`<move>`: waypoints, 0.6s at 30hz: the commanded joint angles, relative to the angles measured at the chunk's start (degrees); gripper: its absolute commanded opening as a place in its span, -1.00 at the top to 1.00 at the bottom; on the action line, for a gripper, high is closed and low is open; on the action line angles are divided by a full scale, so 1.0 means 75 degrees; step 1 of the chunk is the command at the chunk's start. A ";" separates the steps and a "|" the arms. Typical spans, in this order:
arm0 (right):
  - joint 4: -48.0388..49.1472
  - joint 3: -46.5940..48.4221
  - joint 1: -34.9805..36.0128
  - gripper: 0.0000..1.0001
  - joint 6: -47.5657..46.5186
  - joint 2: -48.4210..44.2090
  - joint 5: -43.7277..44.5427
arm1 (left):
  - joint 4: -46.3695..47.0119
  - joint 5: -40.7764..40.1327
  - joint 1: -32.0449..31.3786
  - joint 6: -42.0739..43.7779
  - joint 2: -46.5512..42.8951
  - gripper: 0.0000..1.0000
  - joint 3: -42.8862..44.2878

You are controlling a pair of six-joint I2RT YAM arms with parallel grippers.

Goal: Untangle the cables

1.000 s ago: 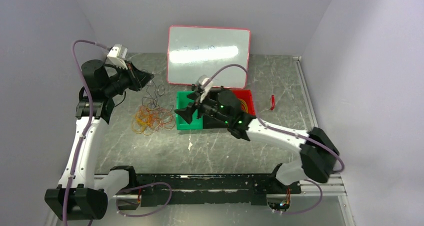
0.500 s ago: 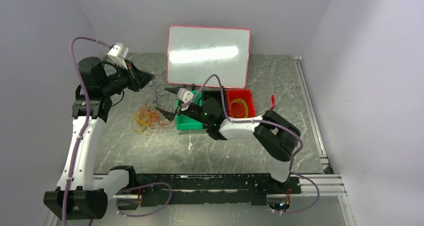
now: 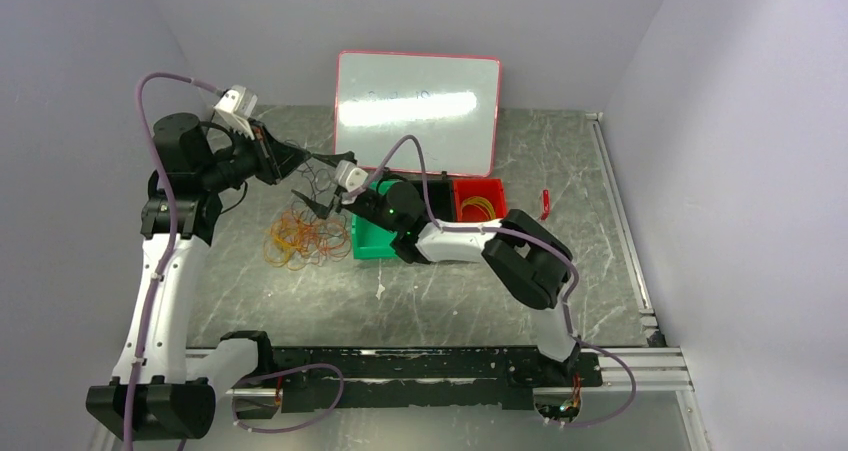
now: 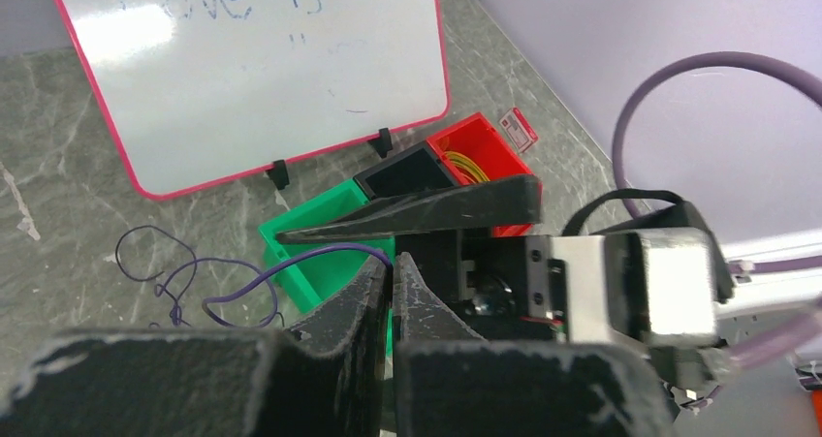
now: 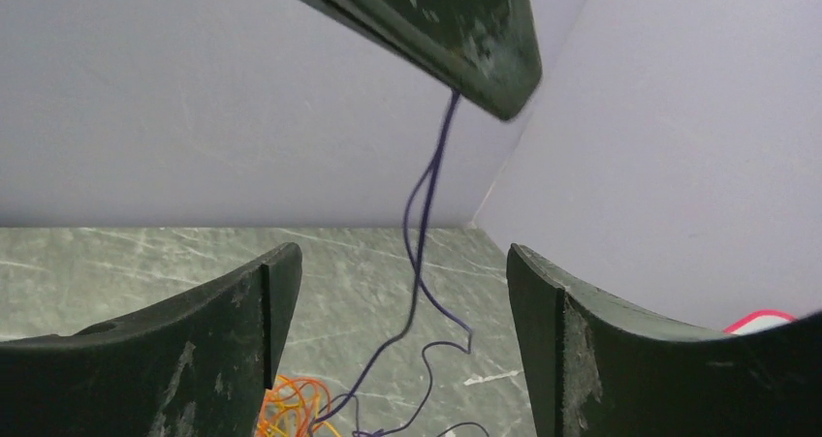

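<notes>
Cables [image 3: 297,239] lay heaped on counter [image 3: 450,291] at nine o'clock of green bin [image 3: 372,239]; left pincer [image 4: 393,265] pinched one purple strand [image 5: 426,195] aloft, apparently so wide-open right pincer [image 5: 399,263], facing it, could take hold.

At six o'clock the left gripper [image 4: 393,263] has its black jaws pressed together on a thin purple cord [image 4: 254,275], which loops toward eight o'clock onto the grey marbled tabletop [image 4: 58,214]. The right gripper's long black finger [image 4: 426,209] crosses just above. Beyond sit a green plastic bin [image 4: 315,216], a black bin [image 4: 402,175] and a red bin [image 4: 485,132] holding yellow cord loops [image 4: 467,166]. A pink-framed whiteboard [image 4: 252,59] stands at eleven.
</notes>
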 commanded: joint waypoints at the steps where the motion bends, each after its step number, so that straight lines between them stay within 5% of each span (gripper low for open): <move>1: -0.0113 0.0576 -0.0143 -0.56 0.0055 0.0441 -0.0102 | -0.0079 0.0268 -0.0018 -0.0119 -0.0234 0.86 0.0430; 18: -0.0148 0.1481 -0.0202 0.16 0.0735 0.1328 0.0231 | -0.0172 0.0320 -0.0024 -0.0820 -0.0331 0.86 0.1478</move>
